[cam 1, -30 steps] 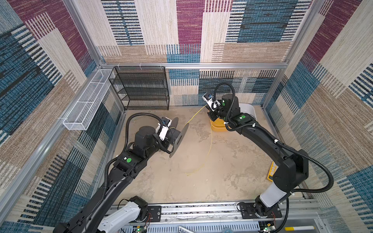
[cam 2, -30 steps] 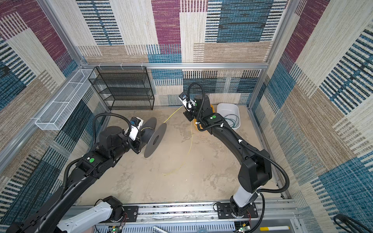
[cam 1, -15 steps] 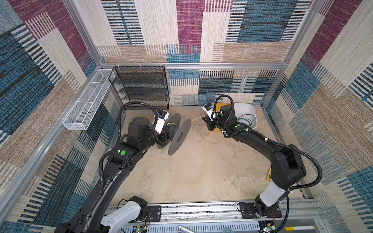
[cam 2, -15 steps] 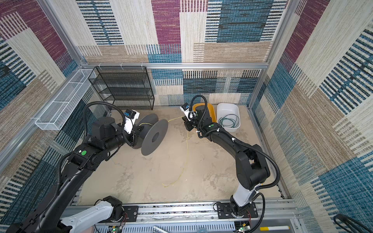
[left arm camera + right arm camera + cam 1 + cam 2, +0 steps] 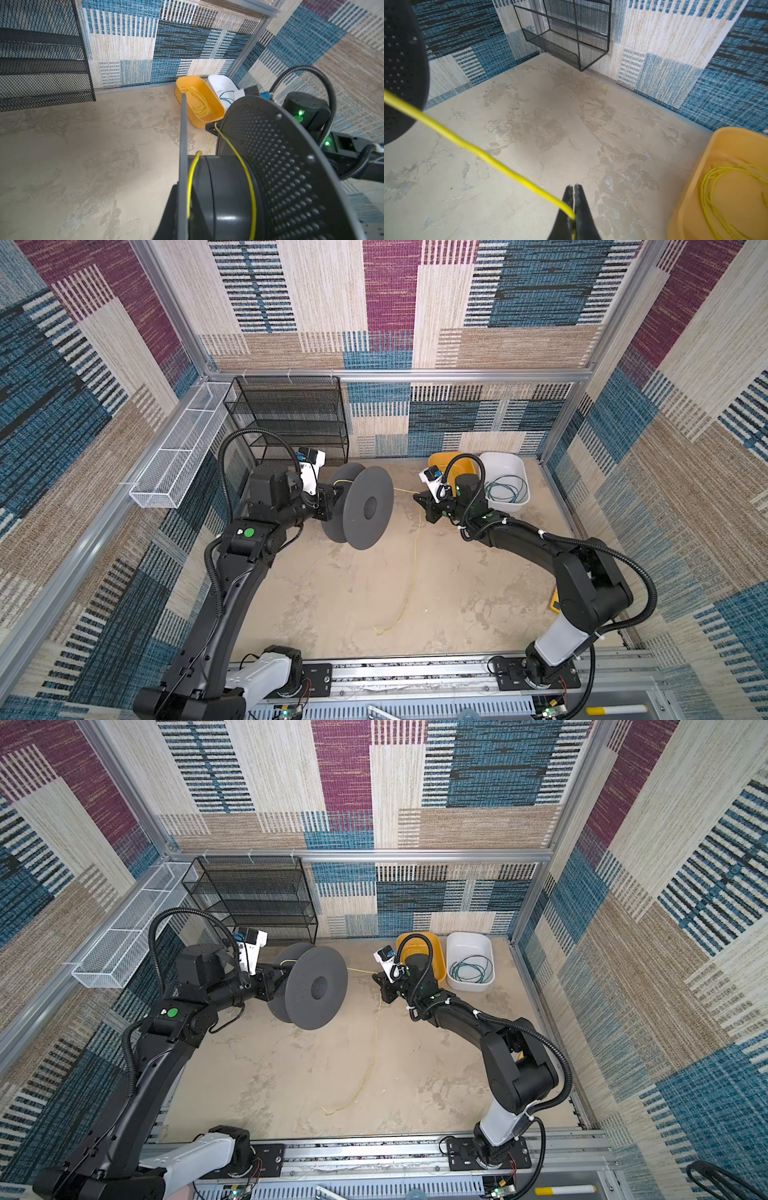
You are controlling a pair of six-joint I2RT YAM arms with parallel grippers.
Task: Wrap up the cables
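Note:
My left gripper [image 5: 328, 502] [image 5: 270, 982] is shut on the flange of a dark grey spool [image 5: 365, 510] [image 5: 320, 990] [image 5: 280, 166], held off the floor at left of centre. The yellow cable [image 5: 415, 556] [image 5: 374, 1044] [image 5: 249, 182] [image 5: 483, 154] lies round the spool's hub and stretches to my right gripper [image 5: 417, 499] [image 5: 376, 979] [image 5: 574, 187], which is shut on it. From there it hangs down and trails across the floor. The teal-green cable [image 5: 505, 489] [image 5: 471, 969] [image 5: 225, 96] lies coiled in the white bin [image 5: 498, 460].
A yellow bin [image 5: 461, 462] [image 5: 180, 91] [image 5: 695, 187] beside the white bin holds more yellow loops [image 5: 199, 101]. A black mesh shelf [image 5: 291, 418] stands at the back left, with a white wire basket [image 5: 178, 460] on the left wall.
The left arm has drawn back and turned the spool. The right gripper has come down and forward from above the yellow bin, still shut on the yellow cable.

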